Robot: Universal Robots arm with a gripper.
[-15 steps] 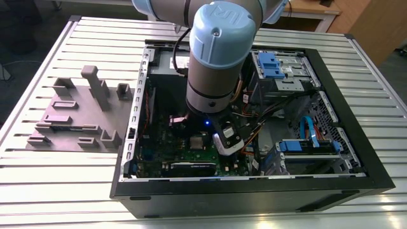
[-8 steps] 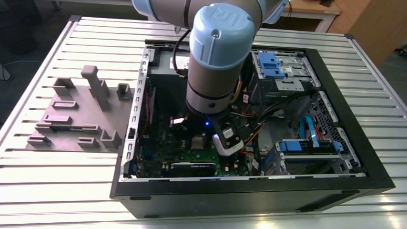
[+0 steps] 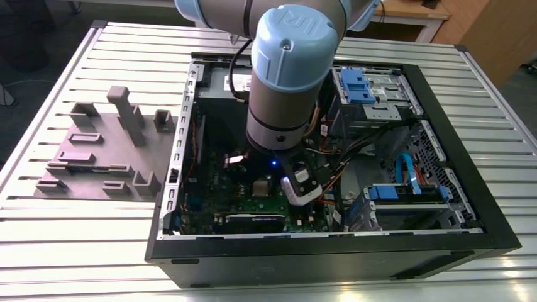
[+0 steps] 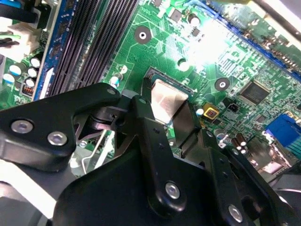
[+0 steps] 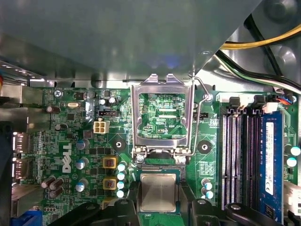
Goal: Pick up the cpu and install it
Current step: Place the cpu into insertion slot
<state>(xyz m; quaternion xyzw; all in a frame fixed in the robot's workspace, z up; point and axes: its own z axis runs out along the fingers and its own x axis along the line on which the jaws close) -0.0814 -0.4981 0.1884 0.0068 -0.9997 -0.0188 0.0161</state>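
Past the grey fixture (image 3: 100, 148) on the exterior view's left, reaches steeply down into the open case (image 3: 336, 255), low over the motherboard (image 3: 205, 198). Pinches the cpu (image 5: 158, 192) in the gripper (image 4: 167, 108) at the socket (image 5: 159, 168): flat, square, silvery-topped.

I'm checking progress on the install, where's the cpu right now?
In both wrist views the cpu is low over the motherboard, right beside the open socket frame, at the tip of the gripper.
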